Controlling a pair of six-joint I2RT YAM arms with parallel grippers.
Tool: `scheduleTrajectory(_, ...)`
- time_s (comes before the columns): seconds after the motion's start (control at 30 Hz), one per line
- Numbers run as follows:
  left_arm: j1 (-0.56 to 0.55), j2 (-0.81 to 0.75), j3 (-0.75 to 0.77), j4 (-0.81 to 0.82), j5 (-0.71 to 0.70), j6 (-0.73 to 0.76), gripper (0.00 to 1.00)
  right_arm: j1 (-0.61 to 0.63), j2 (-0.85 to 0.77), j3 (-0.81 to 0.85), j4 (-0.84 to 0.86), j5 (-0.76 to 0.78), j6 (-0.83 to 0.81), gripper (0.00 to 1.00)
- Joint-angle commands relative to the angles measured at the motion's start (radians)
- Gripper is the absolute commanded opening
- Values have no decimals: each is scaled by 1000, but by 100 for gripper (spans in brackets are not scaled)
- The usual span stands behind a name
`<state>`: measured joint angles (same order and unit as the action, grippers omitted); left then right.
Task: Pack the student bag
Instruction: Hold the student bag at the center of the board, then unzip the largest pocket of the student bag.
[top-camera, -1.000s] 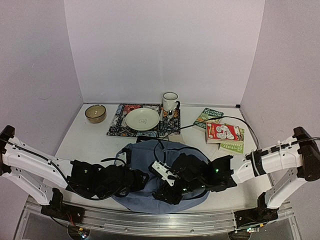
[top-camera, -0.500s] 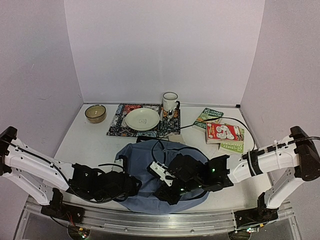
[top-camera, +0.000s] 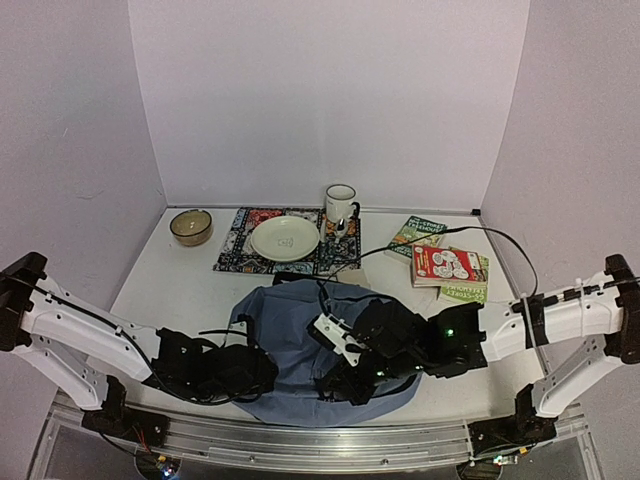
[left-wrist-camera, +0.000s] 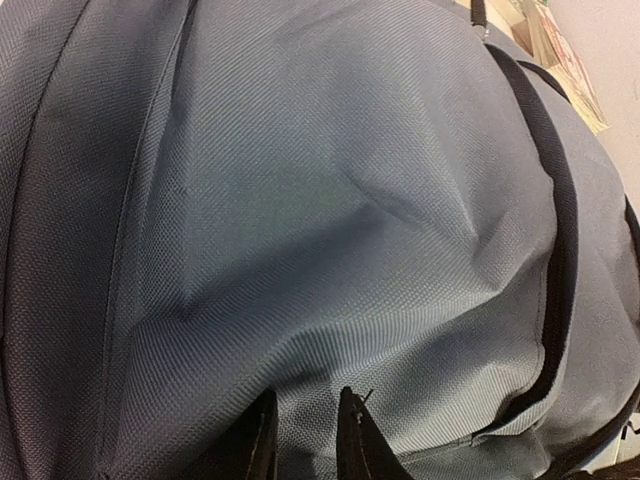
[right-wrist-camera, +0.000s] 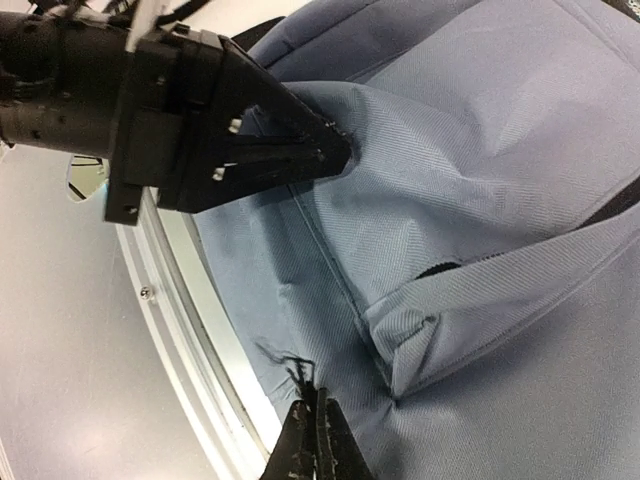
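Left pincer (right-wrist-camera: 335, 150) pinches a fold of the student bag (top-camera: 290, 330), which lies on the surface (top-camera: 180, 285) between both arms; right pincer (right-wrist-camera: 315, 425) is closed at its near edge, shown clearly only by the right wrist view. Behind: plate (top-camera: 285, 238), mug (top-camera: 340, 203), bowl (top-camera: 190, 226), books (top-camera: 447, 265) whose titles are too small to read

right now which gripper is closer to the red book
Right. The right gripper is shut at the slate-blue backpack's near edge, the red book behind it to its right; the left gripper pinches the backpack's left side, farther from the book.
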<state>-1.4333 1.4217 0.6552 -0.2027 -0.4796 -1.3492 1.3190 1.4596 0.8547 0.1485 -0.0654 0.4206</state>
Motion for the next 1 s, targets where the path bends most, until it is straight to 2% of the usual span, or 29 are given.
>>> scheduleTrajectory(0.0,17,33,-15,-39,10,-21,23,4,-30,-8,-54,22,20,1)
scheduleTrajectory(0.23,31,52,-33,-52,19,-32,21,3,-41,-21,-79,43,53,0)
scheduleTrajectory(0.43,45,22,-90,-151,-11,-119,20,4,-130,-23,-156,120,78,0)
scheduleTrajectory(0.6,49,-51,-156,-241,-41,-204,20,3,-215,-20,-278,202,92,0)
scheduleTrajectory(0.8,57,-168,-212,-350,-78,-280,20,4,-270,-28,-324,344,146,0)
scheduleTrajectory(0.9,58,-221,-207,-378,-103,-259,21,4,-230,5,-303,325,140,0)
scheduleTrajectory(0.97,57,-235,-172,-376,-126,-178,24,4,-185,43,-275,295,126,0)
